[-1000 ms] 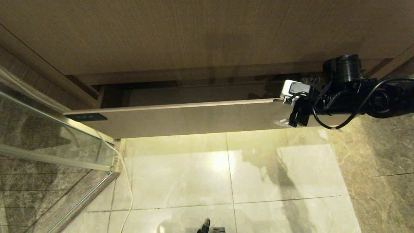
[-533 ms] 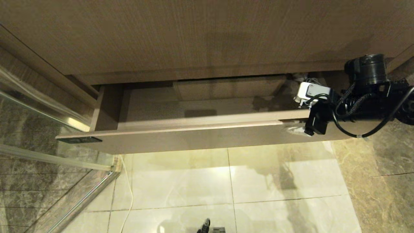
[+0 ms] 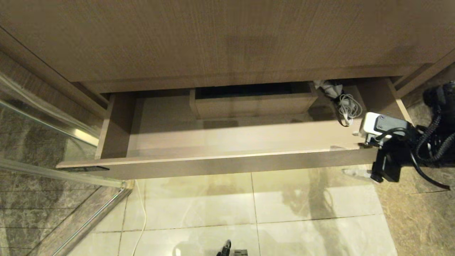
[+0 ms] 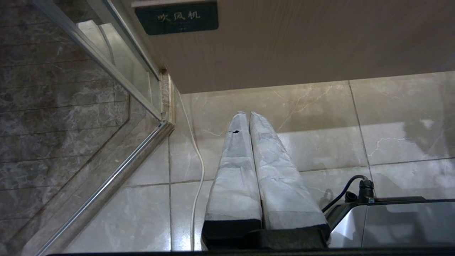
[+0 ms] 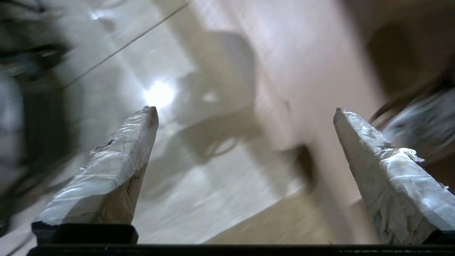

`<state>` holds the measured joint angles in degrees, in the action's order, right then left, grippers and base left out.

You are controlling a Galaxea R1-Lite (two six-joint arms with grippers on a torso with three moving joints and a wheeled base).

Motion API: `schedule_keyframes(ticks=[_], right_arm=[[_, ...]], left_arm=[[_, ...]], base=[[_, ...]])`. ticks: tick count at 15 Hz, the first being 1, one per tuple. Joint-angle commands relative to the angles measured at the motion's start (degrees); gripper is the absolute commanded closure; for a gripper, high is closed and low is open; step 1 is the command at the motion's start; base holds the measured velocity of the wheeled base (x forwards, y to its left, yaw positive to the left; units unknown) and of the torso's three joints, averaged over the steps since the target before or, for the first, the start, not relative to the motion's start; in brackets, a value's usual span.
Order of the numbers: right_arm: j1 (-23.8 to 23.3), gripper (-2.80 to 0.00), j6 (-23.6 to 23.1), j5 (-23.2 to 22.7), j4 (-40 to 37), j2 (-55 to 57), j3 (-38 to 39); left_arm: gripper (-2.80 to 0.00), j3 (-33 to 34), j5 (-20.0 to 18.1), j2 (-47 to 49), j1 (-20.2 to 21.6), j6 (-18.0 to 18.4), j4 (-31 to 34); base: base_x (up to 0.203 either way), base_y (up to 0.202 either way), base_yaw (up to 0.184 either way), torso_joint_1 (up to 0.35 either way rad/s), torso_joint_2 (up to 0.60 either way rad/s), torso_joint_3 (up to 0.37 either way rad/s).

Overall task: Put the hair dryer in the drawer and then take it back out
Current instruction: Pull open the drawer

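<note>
drawer (image 3: 227,161) pulled out, right gripper (image 3: 355,156) at its right front corner

the right gripper stands wide with nothing between its 2 white-wrapped fingers (image 5: 387,170), which straddle the drawer's front panel at the right end: 1 finger shows outside the panel over the floor tiles (image 3: 302,199), the other is inside the drawer, mostly hidden by the wrist camera. the hair dryer (image 3: 337,97) lies inside the drawer at the back right corner, its cord bundled in loops beside it; only a pale part and the cord show under the cabinet top (image 3: 213,39). a rectangular box (image 3: 252,103) sits at the middle back of the drawer. the left gripper (image 4: 249,119) hangs low over the tiles near the glass door (image 4: 71,106), fingers pressed together and holding nothing. the dark label (image 4: 176,16) sits on the drawer's front at the left.
</note>
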<state>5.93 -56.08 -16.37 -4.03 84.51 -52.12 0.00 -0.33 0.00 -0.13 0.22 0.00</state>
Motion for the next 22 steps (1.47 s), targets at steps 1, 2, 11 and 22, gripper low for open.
schedule_keyframes(ticks=[1, 2, 11, 22], right_arm=[[-0.6, -2.8, 3.7, -0.2, -2.3, -10.0, 6.7], [-0.7, -2.8, 5.5, -0.2, -2.9, -13.5, 9.2], [-1.4, 0.0, 12.4, 0.3, -4.1, -31.3, 15.4], [-10.1, 0.0, 23.9, 0.0, -4.0, -9.7, -1.3]], left_arm=[[0.0, 0.0, 0.0, 0.0, 0.0, 0.0, 0.0], [0.0, 0.0, 0.0, 0.0, 0.0, 0.0, 0.0], [0.0, 0.1, 0.0, 0.0, 0.0, 0.0, 0.0], [0.0, 0.1, 0.0, 0.0, 0.0, 0.0, 0.0]], base=[[0.0, 0.0, 0.0, 0.0, 0.0, 0.0], [0.0, 0.0, 0.0, 0.0, 0.0, 0.0], [0.0, 0.0, 0.0, 0.0, 0.0, 0.0], [0.0, 0.0, 0.0, 0.0, 0.0, 0.0]])
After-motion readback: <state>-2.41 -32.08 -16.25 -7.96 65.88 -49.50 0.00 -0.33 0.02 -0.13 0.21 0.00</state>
